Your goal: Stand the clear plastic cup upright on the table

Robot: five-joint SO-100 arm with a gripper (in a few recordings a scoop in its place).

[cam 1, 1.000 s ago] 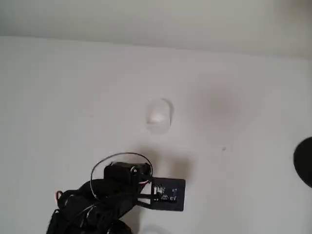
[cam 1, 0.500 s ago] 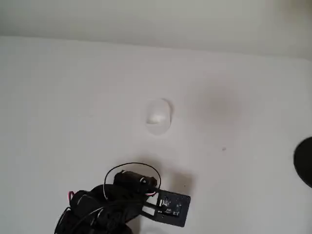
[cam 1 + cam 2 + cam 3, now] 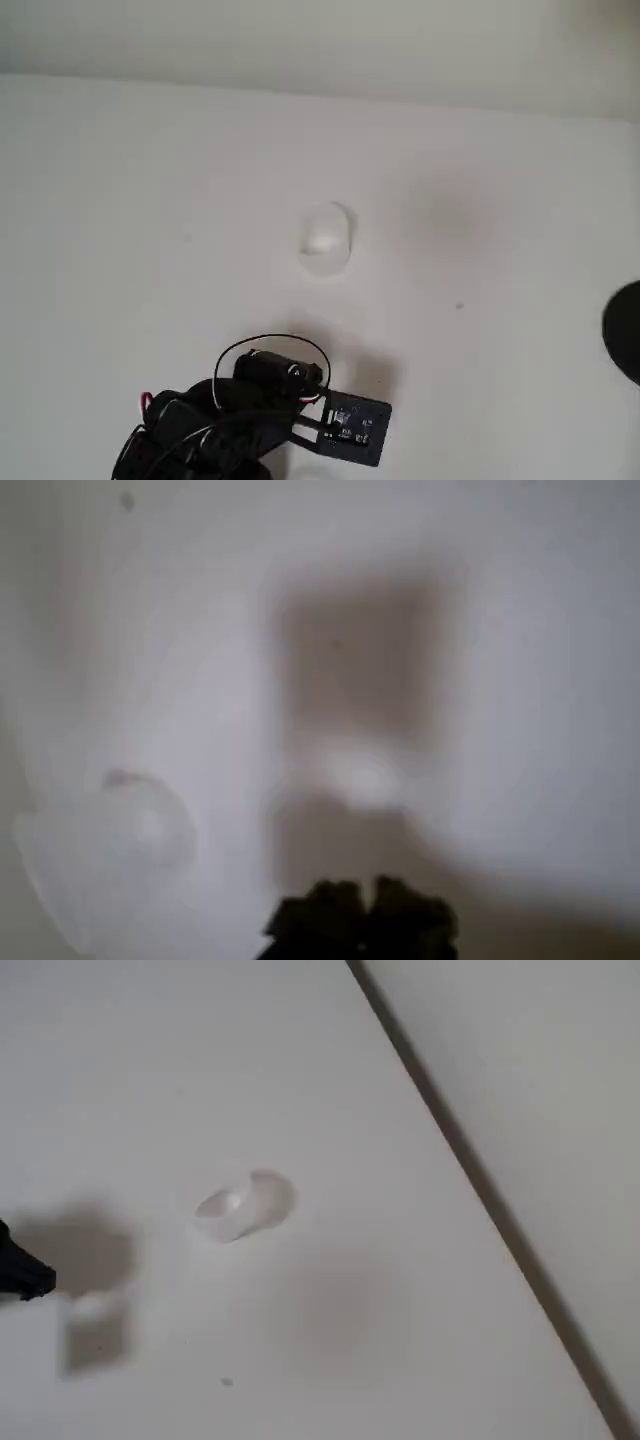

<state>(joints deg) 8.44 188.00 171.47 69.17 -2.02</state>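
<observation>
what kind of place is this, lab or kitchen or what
Probably a bare robot test bench rather than a kitchen. A plain white table carries just one clear plastic cup lying on its side, with a black robot arm and its exposed wiring beside it, and a blank wall behind.

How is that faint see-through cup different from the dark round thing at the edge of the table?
The clear plastic cup is colourless and nearly vanishes against the white table; the dark round object is black and stands out sharply. The cup lies whole near the middle of the table, apparently on its side in the fixed view; the dark object is cut off by the overhead picture's right edge, so its full shape cannot be told. Both look rounded, and both sit apart from the arm.
</observation>
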